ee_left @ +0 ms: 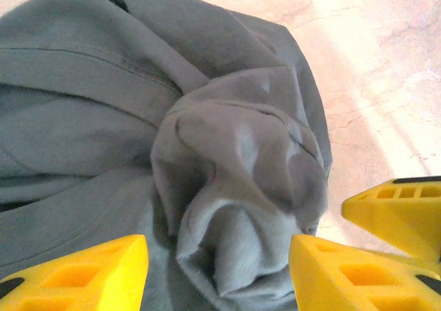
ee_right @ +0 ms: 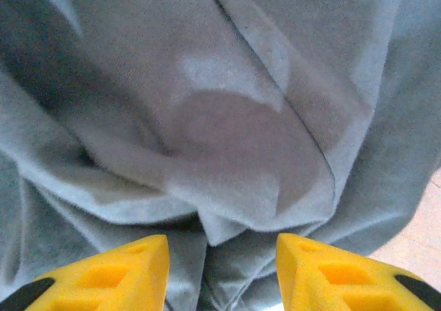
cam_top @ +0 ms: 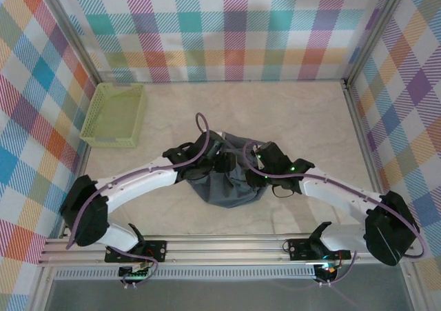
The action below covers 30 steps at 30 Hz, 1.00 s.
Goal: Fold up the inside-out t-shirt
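The inside-out t-shirt point(cam_top: 231, 190) lies bunched in a dark slate-grey heap at the middle of the table. Both grippers hover over its middle, close together. My left gripper point(cam_top: 220, 161) is open. In the left wrist view a crumpled fold of the t-shirt point(ee_left: 234, 187) rises between the left gripper's point(ee_left: 219, 276) yellow fingers point(ee_left: 96, 273), with a gap on each side. My right gripper point(cam_top: 251, 162) is open too. Its fingers point(ee_right: 117, 273) straddle a pointed flap of the t-shirt point(ee_right: 227, 159) without pinching it, the right gripper point(ee_right: 220, 269) just above the cloth.
A lime-green mesh basket point(cam_top: 114, 114) stands at the far left by the checked wall. A yellow finger of the right gripper point(ee_left: 400, 214) shows at the right of the left wrist view, very near the left one. Bare pale tabletop point(cam_top: 303, 114) surrounds the heap.
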Motion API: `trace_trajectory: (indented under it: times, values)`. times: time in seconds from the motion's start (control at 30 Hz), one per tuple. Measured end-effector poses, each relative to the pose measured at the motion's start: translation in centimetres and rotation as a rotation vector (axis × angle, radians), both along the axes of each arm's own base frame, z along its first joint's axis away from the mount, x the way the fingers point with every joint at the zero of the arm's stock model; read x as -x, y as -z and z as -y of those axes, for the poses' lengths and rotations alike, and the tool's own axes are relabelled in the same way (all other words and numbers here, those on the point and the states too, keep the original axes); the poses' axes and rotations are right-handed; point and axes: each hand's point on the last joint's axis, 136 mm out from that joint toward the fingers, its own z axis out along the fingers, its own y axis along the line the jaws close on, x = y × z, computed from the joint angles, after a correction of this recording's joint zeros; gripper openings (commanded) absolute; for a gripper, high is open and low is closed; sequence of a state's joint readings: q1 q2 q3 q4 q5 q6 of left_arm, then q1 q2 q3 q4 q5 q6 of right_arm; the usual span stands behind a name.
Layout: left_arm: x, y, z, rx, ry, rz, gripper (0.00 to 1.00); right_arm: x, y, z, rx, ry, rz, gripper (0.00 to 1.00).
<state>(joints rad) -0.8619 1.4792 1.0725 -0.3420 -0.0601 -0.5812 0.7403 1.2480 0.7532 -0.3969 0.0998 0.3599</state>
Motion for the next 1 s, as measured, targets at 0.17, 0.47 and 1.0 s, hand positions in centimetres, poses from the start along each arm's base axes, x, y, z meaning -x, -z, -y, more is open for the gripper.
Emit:
trace_trajectory:
  times: [0.17,0.47,1.0]
  values:
    - [-1.2,1.2,1.1,-0.038,-0.015,-0.026,0.53,-1.7,0.4,-0.5,0.005,0.016,0.057,0.41]
    - [-1.9,3.1,0.9,-0.105,-0.039,-0.051,0.00,-3.0,1.3,-0.3,0.062,0.027,0.094,0.00]
    - [1.4,1.2,-3.6,0.044,-0.037,0.062,0.00,-2.9,-3.1,2.2,-0.152,0.106,0.105,0.00]
